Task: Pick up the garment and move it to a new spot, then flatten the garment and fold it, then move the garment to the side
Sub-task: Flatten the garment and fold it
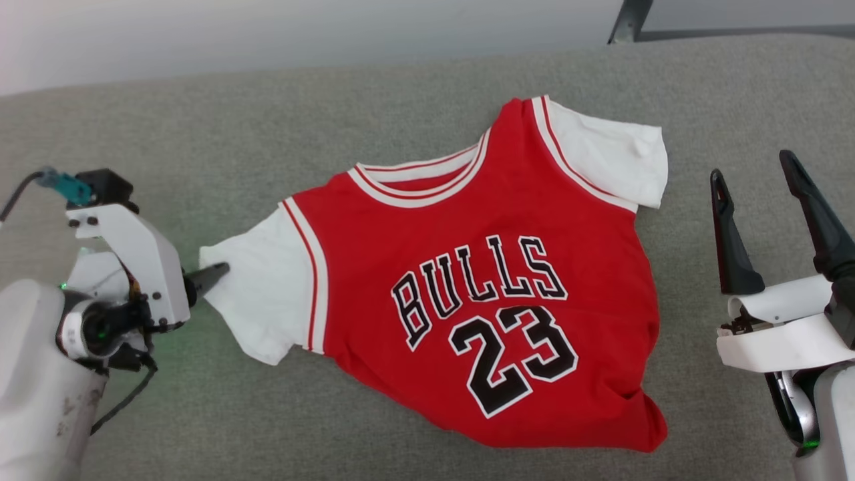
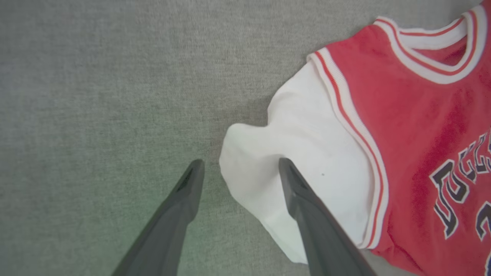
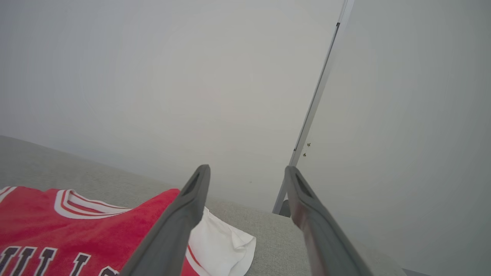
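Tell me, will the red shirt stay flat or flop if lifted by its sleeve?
Probably floppy: the garment lies wrinkled, bunched at its hem. Lifted by the white sleeve, the rest would likely dangle. It looks thin, so probably light.

Word: "BULLS", black caps w/ white outline, arched across chest of garment (image 1: 374, 227), rising twd right.
Number: "23", same black/white style, just below the word, on near side.
Wrist views: lettering cut off at frame edge, only partly legible.
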Tool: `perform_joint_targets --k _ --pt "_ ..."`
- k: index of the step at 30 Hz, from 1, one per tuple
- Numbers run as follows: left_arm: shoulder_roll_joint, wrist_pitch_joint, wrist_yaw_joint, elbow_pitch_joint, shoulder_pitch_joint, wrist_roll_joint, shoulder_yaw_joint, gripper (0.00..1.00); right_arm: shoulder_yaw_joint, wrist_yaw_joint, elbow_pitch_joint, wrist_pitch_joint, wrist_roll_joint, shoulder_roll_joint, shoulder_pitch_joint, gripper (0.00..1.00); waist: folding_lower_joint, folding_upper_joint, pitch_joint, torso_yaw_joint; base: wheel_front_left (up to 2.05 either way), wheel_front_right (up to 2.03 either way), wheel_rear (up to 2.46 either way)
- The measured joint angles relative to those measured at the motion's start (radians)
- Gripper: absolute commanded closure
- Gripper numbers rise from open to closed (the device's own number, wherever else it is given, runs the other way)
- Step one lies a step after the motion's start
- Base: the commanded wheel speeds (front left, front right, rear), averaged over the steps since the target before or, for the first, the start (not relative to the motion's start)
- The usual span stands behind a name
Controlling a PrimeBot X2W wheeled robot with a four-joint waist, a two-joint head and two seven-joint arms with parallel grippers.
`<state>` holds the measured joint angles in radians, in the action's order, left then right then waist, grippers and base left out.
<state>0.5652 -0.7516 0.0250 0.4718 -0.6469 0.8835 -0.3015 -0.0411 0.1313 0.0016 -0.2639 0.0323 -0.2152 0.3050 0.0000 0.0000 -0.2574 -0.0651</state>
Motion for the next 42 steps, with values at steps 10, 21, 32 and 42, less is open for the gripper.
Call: perform_joint_targets --k 10,21,32,42 --pt "-0.035 -0.08 -0.042 0.16 -0.092 -0.023 -0.052 0.0 0.002 0.0 -0.007 0.0 0.0 -0.01 0.014 0.0 0.0 0.0 -0.048 -0.01 0.0 0.0 0.0" --pt "-0.053 -0.053 0.003 0.267 -0.159 -0.035 -0.074 1.0 -0.059 0.0 0.039 0.0 0.051 -0.066 0.06 0.0 0.0 0.0 -0.058 0.012 0.0 0.0 0.0" --pt "-0.104 -0.012 0.04 0.26 -0.188 -0.059 -0.121 1.0 -0.268 0.0 0.16 0.293 0.313 -0.309 0.28 0.0 0.0 0.0 -0.055 0.087 0.0 0.0 0.0" --pt "-0.195 0.053 0.084 0.276 -0.224 -0.06 -0.172 1.0 -0.512 0.0 0.331 0.66 0.592 -0.5 0.529 0.0 0.0 0.0 -0.076 0.187 0.0 0.0 0.0"
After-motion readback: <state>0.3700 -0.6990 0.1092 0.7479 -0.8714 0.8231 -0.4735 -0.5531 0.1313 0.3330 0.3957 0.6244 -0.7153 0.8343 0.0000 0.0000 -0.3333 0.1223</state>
